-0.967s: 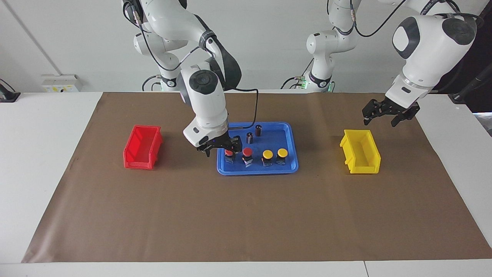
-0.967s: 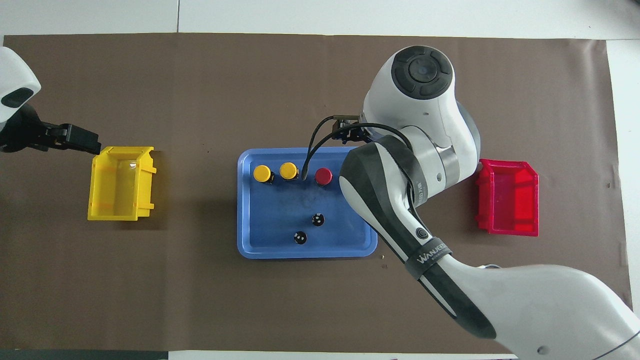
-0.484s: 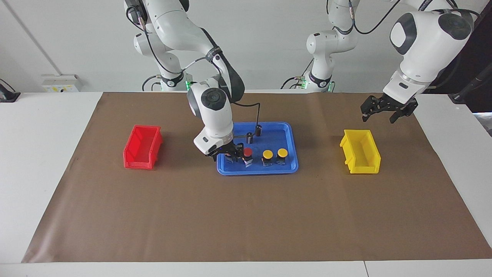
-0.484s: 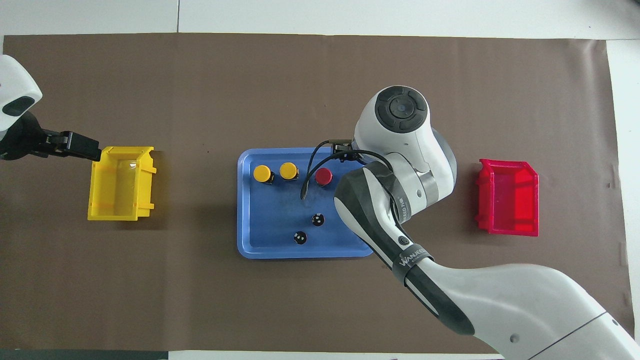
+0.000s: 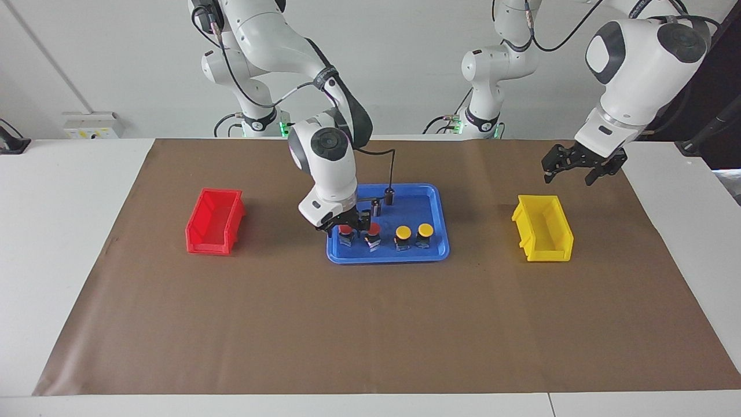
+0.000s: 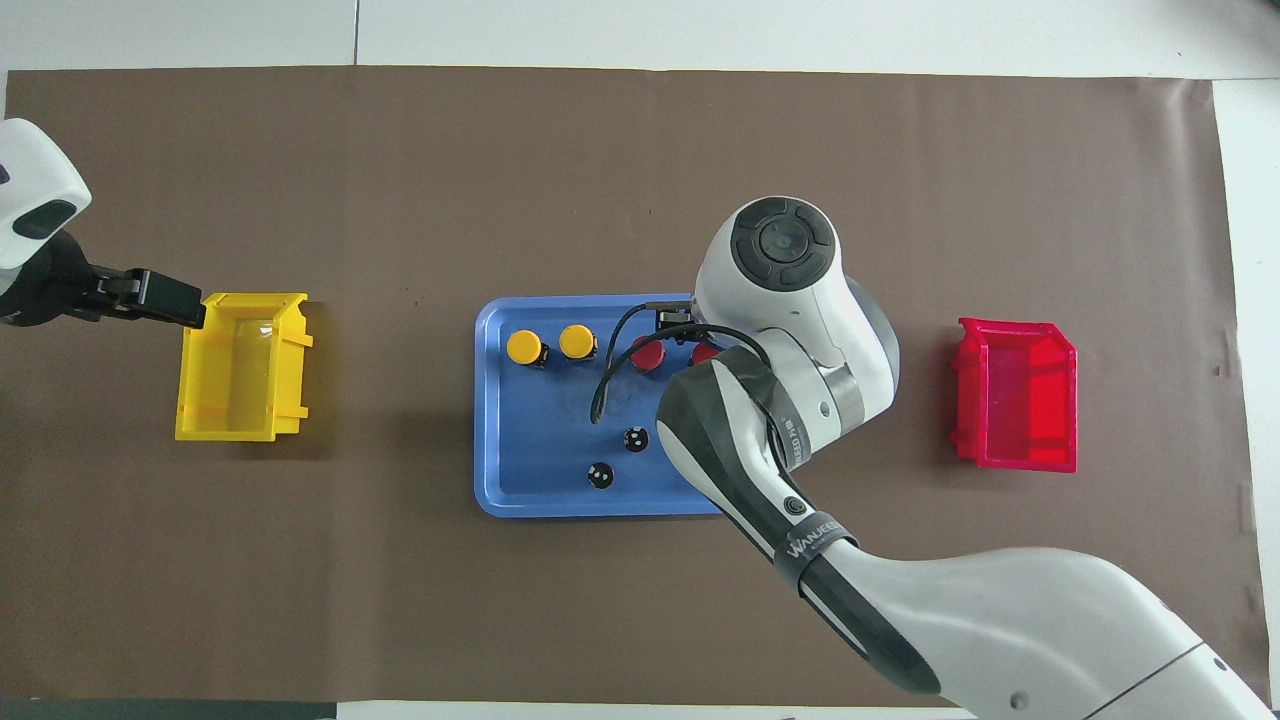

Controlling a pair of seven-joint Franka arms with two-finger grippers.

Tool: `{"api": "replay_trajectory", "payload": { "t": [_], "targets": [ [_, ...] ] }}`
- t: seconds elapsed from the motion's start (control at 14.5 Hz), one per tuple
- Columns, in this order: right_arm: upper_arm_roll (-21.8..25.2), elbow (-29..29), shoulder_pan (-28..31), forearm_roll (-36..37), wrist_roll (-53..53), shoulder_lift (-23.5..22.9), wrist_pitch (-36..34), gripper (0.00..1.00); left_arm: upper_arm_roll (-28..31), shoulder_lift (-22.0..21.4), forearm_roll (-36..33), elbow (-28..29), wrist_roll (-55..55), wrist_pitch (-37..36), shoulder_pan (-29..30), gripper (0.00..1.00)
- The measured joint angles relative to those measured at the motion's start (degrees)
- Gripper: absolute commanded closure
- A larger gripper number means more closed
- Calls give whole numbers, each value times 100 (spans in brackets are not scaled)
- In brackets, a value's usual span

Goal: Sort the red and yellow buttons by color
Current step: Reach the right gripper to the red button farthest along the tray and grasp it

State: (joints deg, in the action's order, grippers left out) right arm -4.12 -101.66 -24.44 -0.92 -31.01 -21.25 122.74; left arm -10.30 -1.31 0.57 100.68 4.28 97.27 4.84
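Four buttons stand in a row in the blue tray (image 5: 443, 246): two red buttons (image 5: 345, 231) (image 5: 373, 230) (image 6: 648, 353) and two yellow buttons (image 5: 403, 233) (image 5: 425, 230) (image 6: 524, 347) (image 6: 578, 342). My right gripper (image 5: 345, 226) is down in the tray, open, with a finger on either side of the red button nearest the red bin. From overhead its wrist hides that grip, and only part of that red cap (image 6: 705, 352) shows. My left gripper (image 5: 572, 172) (image 6: 150, 292) hangs open in the air beside the yellow bin (image 5: 543, 236) and waits.
A red bin (image 5: 214, 221) (image 6: 1015, 395) stands at the right arm's end of the brown paper, and the yellow bin (image 6: 240, 367) at the left arm's end. Two dark cylinders (image 5: 376, 205) (image 5: 389, 196) stand in the tray nearer the robots. A black cable hangs over the tray.
My right gripper has come down over the end red button and its fingers have drawn closer together. The left gripper has kept its height and stayed beside the yellow bin.
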Motion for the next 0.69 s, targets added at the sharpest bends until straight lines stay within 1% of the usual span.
{"api": "replay_trajectory", "payload": {
  "t": [0.41, 0.62, 0.69],
  "targets": [
    [-17, -115, -16, 0, 0, 42, 15, 31, 0, -53, 0, 92, 0, 44, 0, 0],
    [-26, -148, -72, 0, 0, 59, 15, 35, 0, -55, 0, 101, 0, 82, 0, 0],
    [-28, -157, -76, 0, 0, 62, 15, 40, 0, -55, 0, 101, 0, 83, 0, 0]
  ]
}}
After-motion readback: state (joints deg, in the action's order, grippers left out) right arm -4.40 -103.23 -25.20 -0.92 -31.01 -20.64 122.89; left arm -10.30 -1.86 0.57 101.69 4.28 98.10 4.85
